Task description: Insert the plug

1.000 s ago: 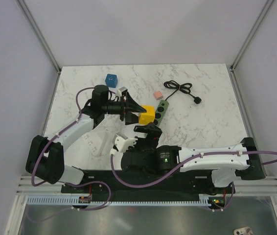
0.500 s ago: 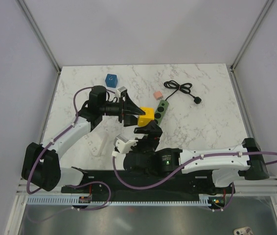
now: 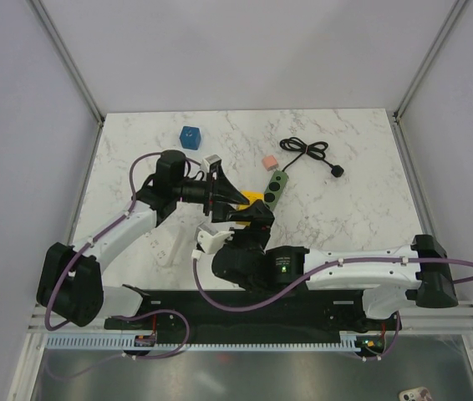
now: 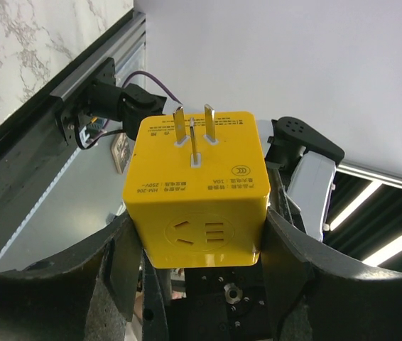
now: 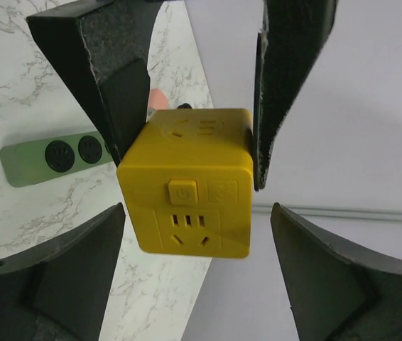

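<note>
Judging by the layout, insertion is not yet done. The yellow plug cube (image 4: 195,192) is in the air just left of the green power strip (image 3: 276,187). Two grippers show. The left gripper (image 4: 197,241) clamps the cube's sides, and the right gripper (image 5: 197,209) stands wide around it, touching nothing. Counted: one white strip, one green strip, one black cable (image 3: 307,152) beyond it, one yellow cube, one blue cube (image 3: 190,136) well left, one pink cube (image 3: 270,161) near its far end.
</note>
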`<state>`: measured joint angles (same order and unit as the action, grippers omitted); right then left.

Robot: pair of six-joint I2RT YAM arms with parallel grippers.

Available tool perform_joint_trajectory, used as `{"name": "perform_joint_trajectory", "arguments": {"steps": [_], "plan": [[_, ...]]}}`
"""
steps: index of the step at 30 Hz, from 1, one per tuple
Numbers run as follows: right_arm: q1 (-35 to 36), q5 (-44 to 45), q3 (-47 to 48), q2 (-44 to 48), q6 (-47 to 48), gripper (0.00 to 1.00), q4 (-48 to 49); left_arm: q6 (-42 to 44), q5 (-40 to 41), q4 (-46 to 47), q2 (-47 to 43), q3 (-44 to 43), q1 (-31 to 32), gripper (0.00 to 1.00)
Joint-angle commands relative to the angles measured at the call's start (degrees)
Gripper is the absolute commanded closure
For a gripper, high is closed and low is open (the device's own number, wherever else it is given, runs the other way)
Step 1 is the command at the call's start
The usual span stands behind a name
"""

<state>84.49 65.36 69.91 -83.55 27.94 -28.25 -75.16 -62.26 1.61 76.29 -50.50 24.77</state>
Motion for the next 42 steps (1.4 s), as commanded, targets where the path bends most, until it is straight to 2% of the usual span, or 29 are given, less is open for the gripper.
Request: {"name": "perform_joint_trajectory", "arguments": {"steps": [1, 2, 4, 7, 8, 10, 11, 13, 14, 15, 17, 20, 24, 26, 30, 35, 39, 40, 42], "plan": [[-0.64, 0.12, -1.7, 0.58, 3.68, 0.11, 5.38, 0.45, -4.27, 0.5, -2.29, -1.53, 0.54, 0.98], [-0.73, 0.12, -2.05, 0.75, 4.22, 0.19, 6.44, 0.54, -4.36, 0.33, -2.29, -1.27, 0.62, 0.98], [-1.52, 0.64, -3.8, 1.37, 6.06, 0.3, 10.9, 0.71, -4.97, 0.33, -2.2, -0.92, 0.63, 0.98], [-2.66, 0.99, -6.18, 1.98, 10.1, 0.38, 17.15, 0.98, -5.94, 0.33, -2.02, -0.21, 0.71, 0.98], [-3.01, 0.82, -6.62, 2.07, 11.68, 0.51, 18.13, 1.15, -6.12, 0.33, -1.85, 0.14, 0.63, 0.98], [-3.28, 1.26, -7.94, 2.69, 13.18, 0.66, 21.82, 1.15, -6.38, 0.33, -1.85, 0.31, 0.71, 0.98], [-3.45, 1.26, -8.38, 2.95, 13.97, 0.77, 22.7, 1.24, -6.47, 0.24, -1.67, 0.23, 0.71, 0.98], [-3.54, 1.69, -9.43, 3.83, 15.56, 0.87, 25.52, 1.41, -6.56, 0.33, -1.41, -0.12, 0.63, 0.98], [-3.54, 1.87, -9.53, 4.18, 15.82, 0.97, 25.87, 2.02, -6.56, 0.33, -1.32, -0.3, 0.63, 0.79], [-3.63, 1.87, -9.62, 4.88, 15.56, 1.0, 25.96, 2.47, -6.65, 0.24, -1.06, -0.74, 0.71, 0.65], [-3.72, 1.26, -9.88, 5.93, 15.04, 1.0, 25.53, 2.82, -6.82, 0.24, -0.71, -1.97, 0.71, 0.32], [-3.89, -0.5, -10.06, 7.78, 13.37, 1.0, 23.33, 2.91, -6.21, 0.24, 0.0, -3.55, 0.71, 0.17], [-5.21, 0.11, -10.23, 9.63, 12.4, 1.0, 21.75, 2.65, -5.51, 0.24, 1.4, -5.22, 0.71, 0.08], [-5.82, 0.03, -10.49, 10.59, 11.52, 1.0, 21.22, 2.21, -4.98, 0.24, 2.19, -5.48, 0.54, 0.0], [-6.7, -1.37, -10.5, 11.83, 7.75, 1.0, 17.02, 1.59, -3.49, 0.24, 3.68, -7.06, 0.36, 0.0], [-7.05, -11.45, -8.12, 12.36, -4.46, 1.0, 7.43, 2.81, -0.77, -0.37, 7.9, -13.83, -2.62, 0.0], [-11.0, -20.07, -5.23, 12.88, -12.98, 1.0, -0.47, 11.94, 5.9, -12.03, 10.98, -20.06, -8.15, 0.0], [-12.58, -22.36, -4.44, 13.15, -13.96, 1.0, -1.71, 17.01, 7.4, -15.2, 11.85, -22.25, -10.25, 0.0], [-17.67, -29.56, -1.99, 13.41, -15.28, 1.0, -4.51, 21.78, 11.7, -21.96, 13.96, -24.2, -12.11, 0.0]]}}
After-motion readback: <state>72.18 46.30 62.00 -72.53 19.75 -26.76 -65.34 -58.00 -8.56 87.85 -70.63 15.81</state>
